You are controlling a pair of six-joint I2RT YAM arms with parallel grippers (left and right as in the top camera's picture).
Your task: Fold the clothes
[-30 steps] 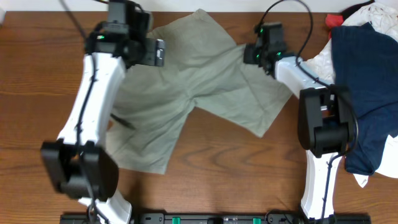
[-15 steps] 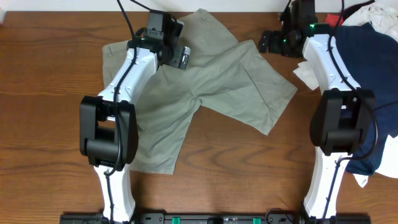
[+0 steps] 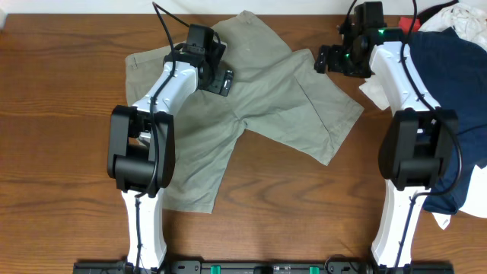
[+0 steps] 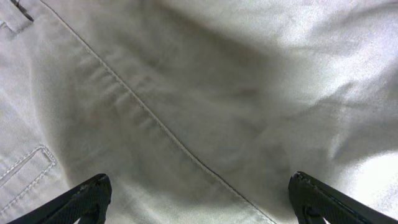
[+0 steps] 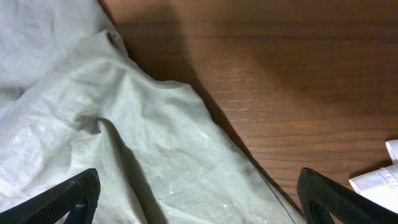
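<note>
Across the middle of the table (image 3: pixel 61 152) the shorts (image 3: pixel 259 106) lie spread and unfolded, waistband toward the far edge, one leg running down toward the near left and the other splayed out to the right, so the two legs make a wide V with the crotch between them. Nothing is doubled over yet, and I judge the folding to be barely begun. The left hand (image 3: pixel 219 76) sits over the upper part of the shorts, below the waistband. Its wrist camera shows both fingers spread wide with only flat cloth under them, a stitched seam (image 4: pixel 155 121) running diagonally through the gap and a pocket welt (image 4: pixel 28 165) off to one side. It is released and holding nothing. The right hand (image 3: pixel 329 59) is at the far edge of the right leg. From its wrist view the fingers are likewise apart and empty, poised where the rumpled hem meets bare wood. That placement makes sense to me, since an edge raised off the table gives a finger something to slip under, while the flat middle does not. The left hand may need to pinch up a ridge along the seam instead. Well clear to the right are a navy garment (image 3: pixel 449 99), a white cloth (image 3: pixel 379 90) just beside the right leg, and a bit of red cloth (image 3: pixel 407 25); these look set aside, and the white one is near enough to be caught by mistake.
</note>
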